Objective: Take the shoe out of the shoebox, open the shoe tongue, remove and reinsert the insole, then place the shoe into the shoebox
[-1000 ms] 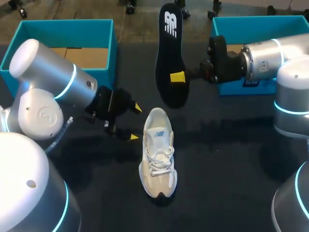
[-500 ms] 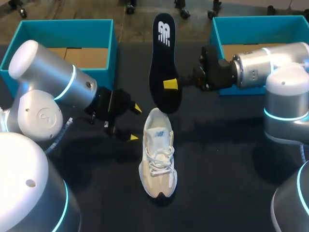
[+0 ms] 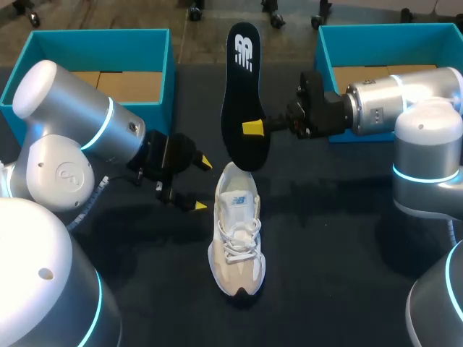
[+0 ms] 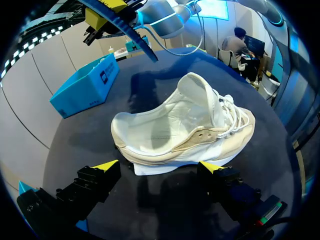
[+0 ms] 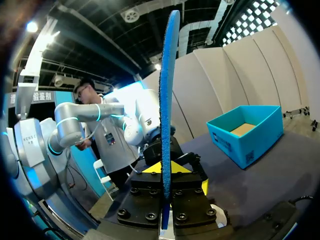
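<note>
One cream-white laced shoe (image 3: 237,231) (image 4: 185,125) sits upright on its sole just ahead of the left gripper (image 3: 201,184) (image 4: 159,167), whose jaws are spread wide and touch nothing. One black insole (image 3: 242,101) (image 5: 167,100) with a blue edge stands on end, pinched in the right gripper (image 3: 253,128) (image 5: 166,172), its lower tip just over the shoe's heel opening. Two teal boxes flank them: the left shoebox (image 3: 101,33) and the right shoebox (image 3: 383,30).

The shoe (image 3: 237,238) is cream and beige, the insole (image 3: 242,94) black with a blue underside, the shoeboxes (image 3: 101,47) teal, the counter (image 3: 325,238) black.
</note>
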### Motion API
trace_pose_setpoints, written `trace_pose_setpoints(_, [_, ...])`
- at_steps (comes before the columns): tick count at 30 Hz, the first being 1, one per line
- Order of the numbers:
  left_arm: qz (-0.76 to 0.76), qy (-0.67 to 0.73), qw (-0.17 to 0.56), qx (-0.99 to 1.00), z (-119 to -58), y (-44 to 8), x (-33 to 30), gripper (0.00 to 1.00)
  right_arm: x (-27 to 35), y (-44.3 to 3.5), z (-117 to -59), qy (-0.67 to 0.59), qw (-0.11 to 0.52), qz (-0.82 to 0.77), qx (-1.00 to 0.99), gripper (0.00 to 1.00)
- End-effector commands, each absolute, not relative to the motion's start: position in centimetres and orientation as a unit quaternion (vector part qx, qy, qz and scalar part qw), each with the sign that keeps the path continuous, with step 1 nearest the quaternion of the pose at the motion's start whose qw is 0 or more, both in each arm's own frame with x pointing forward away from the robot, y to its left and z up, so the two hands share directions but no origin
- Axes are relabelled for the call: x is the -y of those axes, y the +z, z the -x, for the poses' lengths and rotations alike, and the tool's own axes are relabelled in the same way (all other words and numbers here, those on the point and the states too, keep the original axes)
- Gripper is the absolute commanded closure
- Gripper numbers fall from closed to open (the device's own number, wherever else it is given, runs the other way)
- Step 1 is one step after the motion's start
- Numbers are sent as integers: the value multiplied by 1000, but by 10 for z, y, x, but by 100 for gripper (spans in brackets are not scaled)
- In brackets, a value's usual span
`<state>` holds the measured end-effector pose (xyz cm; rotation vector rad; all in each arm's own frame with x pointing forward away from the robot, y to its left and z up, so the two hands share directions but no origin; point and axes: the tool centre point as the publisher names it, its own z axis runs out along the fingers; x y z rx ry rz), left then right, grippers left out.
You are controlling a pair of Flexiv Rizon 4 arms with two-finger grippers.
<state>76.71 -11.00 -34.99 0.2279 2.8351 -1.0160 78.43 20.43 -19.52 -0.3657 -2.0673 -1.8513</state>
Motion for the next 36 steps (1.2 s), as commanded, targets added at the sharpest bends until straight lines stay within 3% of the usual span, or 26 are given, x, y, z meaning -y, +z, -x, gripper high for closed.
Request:
trace_pose_setpoints(1, [-76, -336, 62, -937, -766, -350, 110, 0, -206, -196, -784, -652, 170, 129, 728, 100])
trace_pose_setpoints(27, [-76, -336, 62, -937, -766, -350, 110, 0, -206, -196, -784, -652, 170, 129, 728, 100])
trace_pose_setpoints(36, [-76, -336, 62, -937, -766, -350, 110, 0, -217, -202, -778, -661, 124, 139, 727, 100])
